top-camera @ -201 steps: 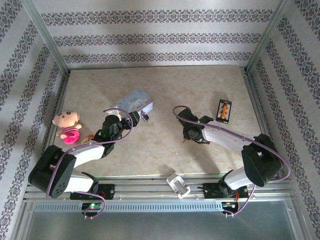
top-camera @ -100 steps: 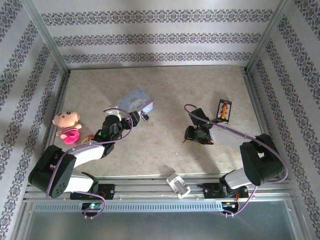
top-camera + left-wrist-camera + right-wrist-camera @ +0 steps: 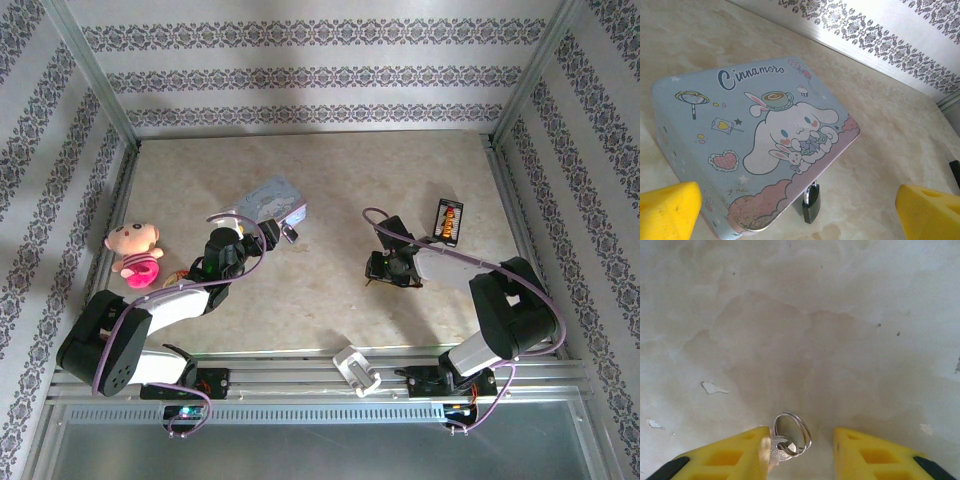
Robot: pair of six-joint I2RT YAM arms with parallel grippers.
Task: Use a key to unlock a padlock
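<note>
The tabletop [image 3: 330, 180] holds a blue tin box [image 3: 740, 130]. The left gripper [image 3: 252, 238] is wide open, just by the box. The right gripper [image 3: 801, 437] is a bit open, not squeezing. The little padlock [image 3: 811, 205] touches the box's front edge. The key [image 3: 777, 450] lies between the right jaws

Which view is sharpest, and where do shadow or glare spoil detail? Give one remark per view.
Top external: even, soft light, faint shadows on the table. Left wrist: sharpest, crisp print on the tin box, padlock clear. Right wrist: key ring sharp, a dim patch on the table beyond it, perhaps shadow.
</note>
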